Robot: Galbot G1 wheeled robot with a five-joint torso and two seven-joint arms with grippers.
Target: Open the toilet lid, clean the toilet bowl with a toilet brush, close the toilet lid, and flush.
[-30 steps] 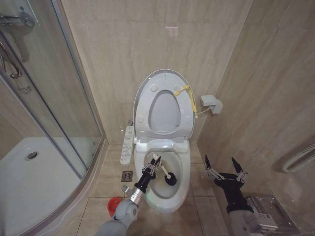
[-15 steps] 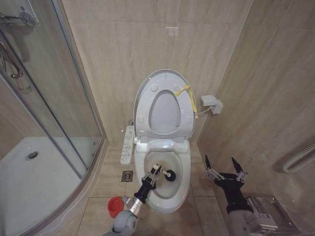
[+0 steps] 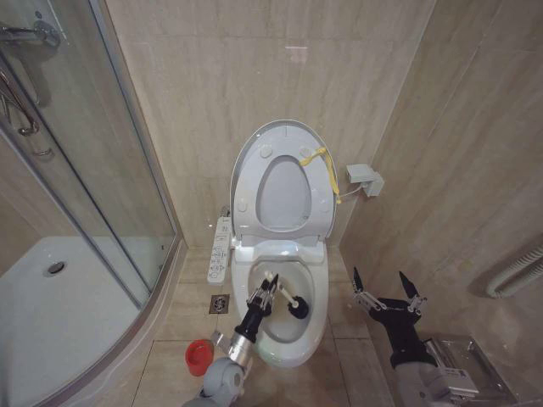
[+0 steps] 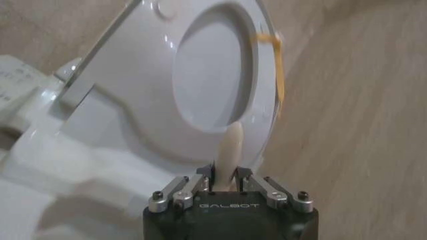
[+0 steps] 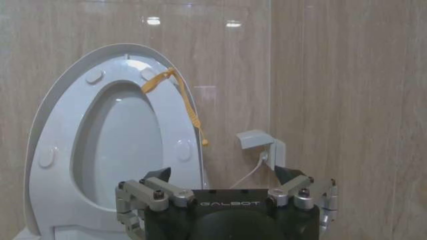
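Left hand (image 3: 264, 292) clamps brush (image 3: 288, 302) inside bowl (image 3: 316, 297), lid (image 3: 280, 136) raised at 12 o'clock; scrubbing should sweep every wall. Right hand (image 3: 387, 290) waits, spread empty.

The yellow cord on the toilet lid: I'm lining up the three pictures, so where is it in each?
Head view: the yellow cord hangs at the raised toilet lid's right edge, near the top.
Left wrist view: the cord runs along the lid's far edge.
Right wrist view: it drapes from the lid's top.
Shared landmark: the seat's oval opening.
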